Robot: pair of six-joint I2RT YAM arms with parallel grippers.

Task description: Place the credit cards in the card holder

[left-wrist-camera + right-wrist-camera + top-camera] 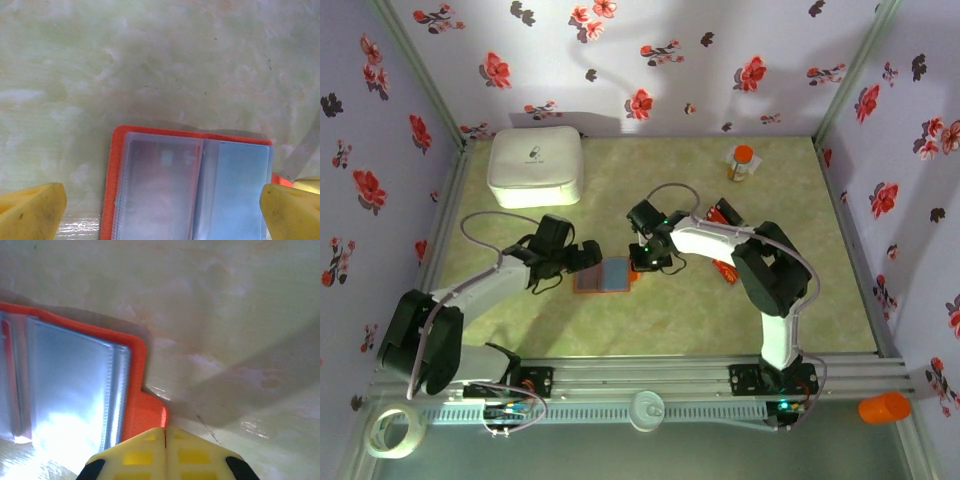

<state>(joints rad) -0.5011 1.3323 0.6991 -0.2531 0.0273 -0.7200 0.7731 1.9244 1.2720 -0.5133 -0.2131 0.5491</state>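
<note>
Card holder (pixel 605 277): flat, round-cornered, with an orange-red textured cover. It lies open near the middle of the table (pixel 810 300), toward the near edge, glossy blue-grey plastic pockets facing up. Credit cards (pixel 724 213): thin, red, lying right of centre beside the right arm.

Left arm reaches in low from the near left. Left pincer (pixel 160 206) stands wide, its yellow fingers on either side of the holder. Right arm folds back leftward. Right pincer (pixel 165 440) is closed, pads together at the holder's orange tab. Whether it grips the tab cannot be told.
</note>
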